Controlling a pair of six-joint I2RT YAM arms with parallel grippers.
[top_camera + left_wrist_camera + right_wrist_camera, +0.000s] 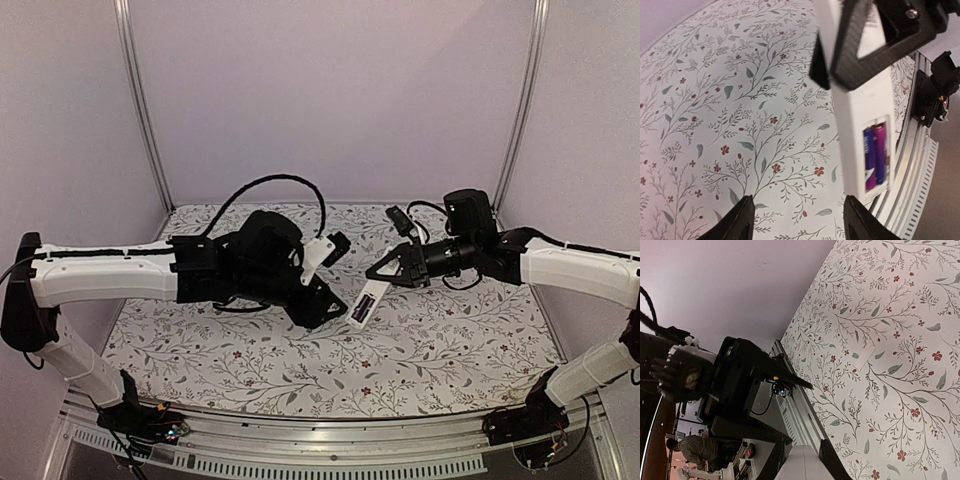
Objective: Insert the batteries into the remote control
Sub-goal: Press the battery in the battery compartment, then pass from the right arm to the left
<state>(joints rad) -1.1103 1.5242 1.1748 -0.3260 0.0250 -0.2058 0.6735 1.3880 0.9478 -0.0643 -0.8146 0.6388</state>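
Note:
My right gripper is shut on the white remote control and holds it tilted above the middle of the table. In the left wrist view the remote fills the right side, with the right gripper's black fingers clamped round its upper part. Its compartment is uncovered, and two batteries, one blue and one purple, lie side by side in it. My left gripper is open and empty, just left of the remote's lower end. In the right wrist view the remote sits between my fingers.
A small flat white cover piece lies on the flowered tablecloth. The table's metal front rail runs well in front of the remote. Purple walls stand at the back and sides.

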